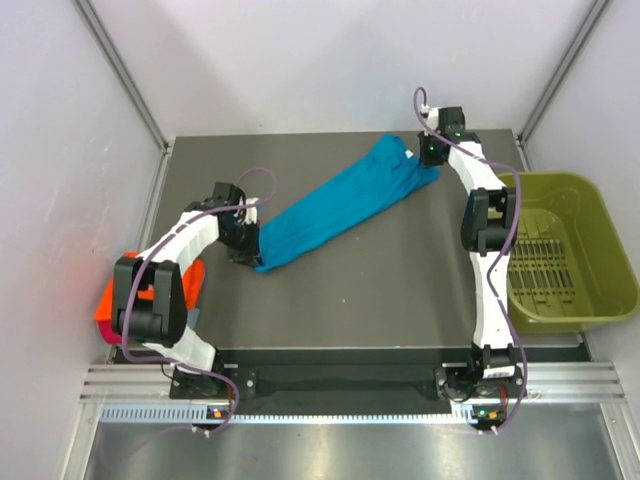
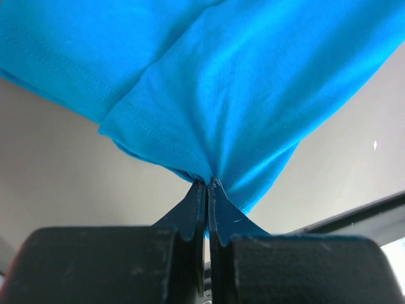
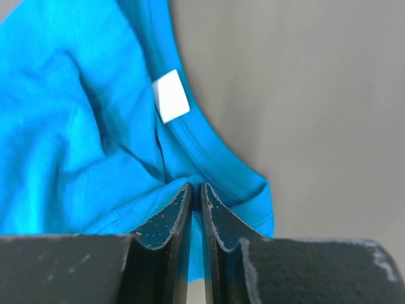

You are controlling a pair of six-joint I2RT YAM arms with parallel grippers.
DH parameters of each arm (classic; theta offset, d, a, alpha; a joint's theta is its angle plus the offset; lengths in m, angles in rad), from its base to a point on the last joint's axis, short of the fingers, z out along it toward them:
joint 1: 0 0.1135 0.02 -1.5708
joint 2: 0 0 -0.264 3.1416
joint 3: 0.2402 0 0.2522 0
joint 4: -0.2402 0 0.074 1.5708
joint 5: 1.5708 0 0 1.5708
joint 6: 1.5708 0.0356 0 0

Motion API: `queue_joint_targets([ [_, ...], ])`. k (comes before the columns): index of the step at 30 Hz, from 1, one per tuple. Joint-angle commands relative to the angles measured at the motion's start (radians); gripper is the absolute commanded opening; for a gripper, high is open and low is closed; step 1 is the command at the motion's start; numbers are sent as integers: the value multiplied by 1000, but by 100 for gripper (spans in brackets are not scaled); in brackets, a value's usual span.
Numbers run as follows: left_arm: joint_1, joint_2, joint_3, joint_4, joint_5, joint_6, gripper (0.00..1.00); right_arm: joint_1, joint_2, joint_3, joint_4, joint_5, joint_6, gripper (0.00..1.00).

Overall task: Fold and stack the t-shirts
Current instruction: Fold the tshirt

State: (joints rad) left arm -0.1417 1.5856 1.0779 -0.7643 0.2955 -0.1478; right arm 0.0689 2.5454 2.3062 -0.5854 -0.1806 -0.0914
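Note:
A teal-blue t-shirt lies bunched into a long diagonal band across the grey table, stretched between both grippers. At the band's lower left end, my left gripper is shut on the shirt's hem; in the left wrist view the cloth fans out from the pinched jaws. My right gripper holds the far right end. In the right wrist view its jaws are shut on the shirt at the neckline, just below the white label. A folded orange t-shirt sits at the table's left edge, partly behind the left arm.
An olive-green plastic basket stands off the table's right side, next to the right arm. White walls and metal frame posts close in the back and both sides.

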Motion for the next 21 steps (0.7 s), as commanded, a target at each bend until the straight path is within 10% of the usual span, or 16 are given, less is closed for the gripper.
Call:
queue_joint_targets([
  [1,-28,-64,-42,-30,63,10,0,25,30,84,75,3,24,11],
  [21,-286,-85,-78,-15,197,-7,0,29,101,202,140,10,10,11],
])
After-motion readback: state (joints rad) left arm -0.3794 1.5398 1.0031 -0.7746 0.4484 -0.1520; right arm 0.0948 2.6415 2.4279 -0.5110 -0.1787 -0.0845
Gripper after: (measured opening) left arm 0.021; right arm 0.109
